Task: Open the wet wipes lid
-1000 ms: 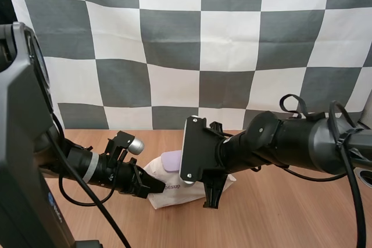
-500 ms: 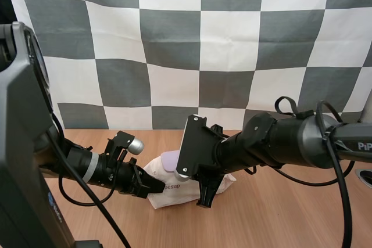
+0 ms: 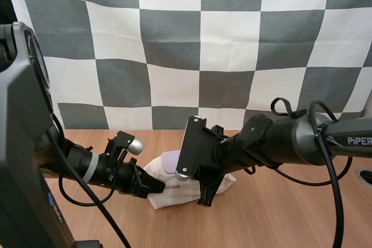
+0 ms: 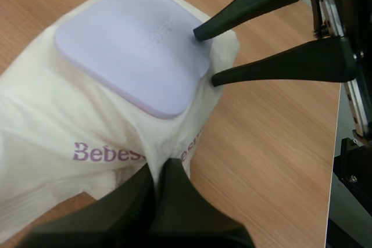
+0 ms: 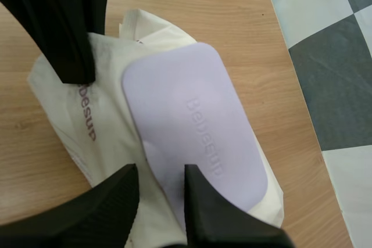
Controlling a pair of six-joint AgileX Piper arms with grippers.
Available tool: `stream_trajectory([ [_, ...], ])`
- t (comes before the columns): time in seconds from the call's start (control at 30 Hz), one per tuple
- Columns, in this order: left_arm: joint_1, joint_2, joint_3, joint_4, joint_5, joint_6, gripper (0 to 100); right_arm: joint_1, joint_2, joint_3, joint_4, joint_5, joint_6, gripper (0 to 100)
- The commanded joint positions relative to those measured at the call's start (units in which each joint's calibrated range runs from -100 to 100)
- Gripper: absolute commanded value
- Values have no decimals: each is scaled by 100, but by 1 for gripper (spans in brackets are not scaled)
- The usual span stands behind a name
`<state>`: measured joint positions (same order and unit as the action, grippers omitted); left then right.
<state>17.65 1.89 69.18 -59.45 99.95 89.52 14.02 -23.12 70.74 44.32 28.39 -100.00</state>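
Note:
A white pack of wet wipes (image 3: pixel 174 194) lies on the wooden table (image 3: pixel 279 216), its lavender lid (image 3: pixel 170 161) closed flat on top. My left gripper (image 3: pixel 150 187) is shut on the pack's left end; in the left wrist view its fingers (image 4: pixel 160 175) pinch the wrap (image 4: pixel 70 120) just below the lid (image 4: pixel 133 45). My right gripper (image 3: pixel 205 194) points down at the pack's right side and is open. In the right wrist view it (image 5: pixel 160 173) straddles the lid's (image 5: pixel 192 120) edge, one fingertip (image 5: pixel 192 172) on the lid, the other over the wrap (image 5: pixel 55 103).
The bulky left arm base (image 3: pixel 23 161) stands at the near left. The right arm (image 3: pixel 290 140) stretches across from the right, low over the table. Bare wood lies in front of the pack and to its right.
My right gripper has shifted a little to the left, closer over the pack's lid. The left gripper and the pack have stayed put.

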Motion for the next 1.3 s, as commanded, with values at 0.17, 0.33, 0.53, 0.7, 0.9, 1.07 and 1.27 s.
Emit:
stream_trajectory([
  [0.17,-3,7,1,15,5,1,0,330,2,0,-410,-86,0,46],
  [0.33,-3,7,1,37,5,1,0,576,2,0,-398,-496,0,46],
  [0.53,-3,7,1,47,5,1,0,576,7,0,-648,-731,0,46],
  [0.7,-3,7,1,57,5,1,0,576,46,0,-824,-731,0,46],
  [0.9,-3,7,1,57,5,1,0,576,230,0,-1214,-1049,0,46],
  [1.07,-3,7,1,57,5,23,0,527,230,0,-1214,-1568,0,46],
  [1.27,-3,7,1,57,5,23,0,356,230,0,-1387,-1573,0,46],
])
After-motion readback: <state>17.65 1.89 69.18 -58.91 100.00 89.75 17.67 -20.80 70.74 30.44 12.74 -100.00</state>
